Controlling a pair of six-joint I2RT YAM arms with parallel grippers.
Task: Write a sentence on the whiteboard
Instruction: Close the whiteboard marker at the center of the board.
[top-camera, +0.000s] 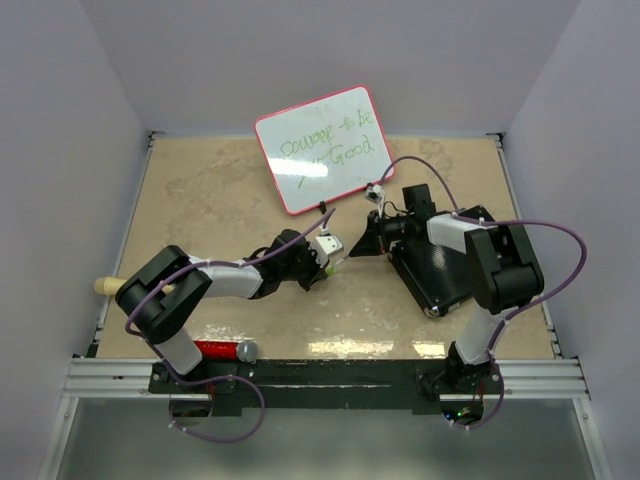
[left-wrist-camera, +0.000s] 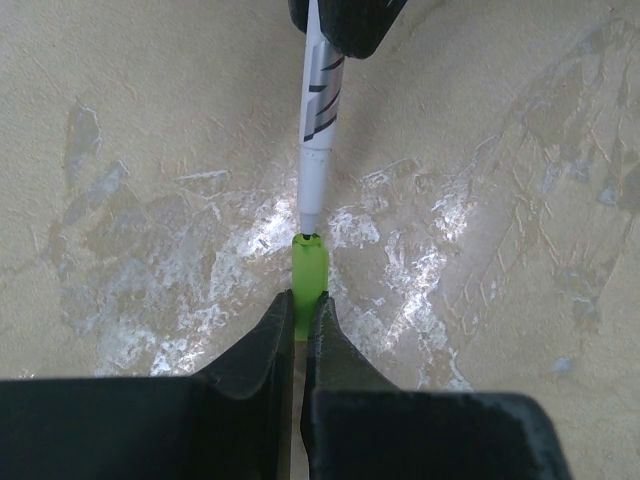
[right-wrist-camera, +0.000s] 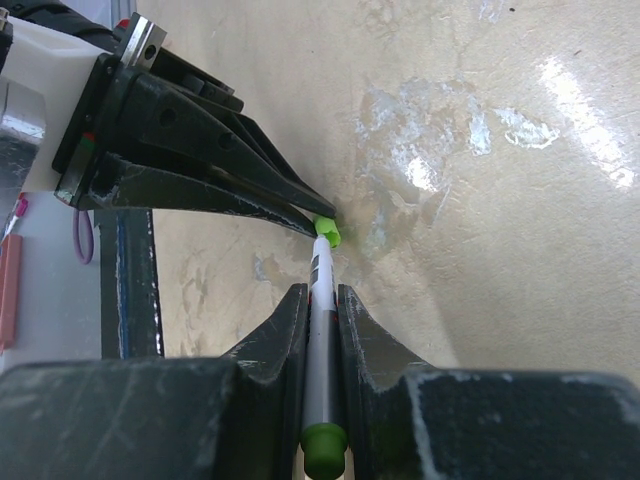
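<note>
The whiteboard (top-camera: 323, 148), white with a red rim, stands tilted at the back centre and carries green handwriting. My left gripper (top-camera: 335, 258) is shut on a light green marker cap (left-wrist-camera: 309, 268), its jaws (left-wrist-camera: 303, 305) pinching the cap's lower end. My right gripper (top-camera: 362, 245) is shut on the white and grey marker (right-wrist-camera: 322, 340), which has a green rear plug. The marker (left-wrist-camera: 319, 130) points at the cap, and its tip meets the cap's mouth (right-wrist-camera: 327, 230). Both grippers meet low over the table, in front of the whiteboard.
A black rectangular pad (top-camera: 440, 270) lies under the right arm. A red object with a grey end (top-camera: 218, 350) lies at the near left edge. A beige cylinder (top-camera: 105, 286) sits at the left edge. White walls close in three sides.
</note>
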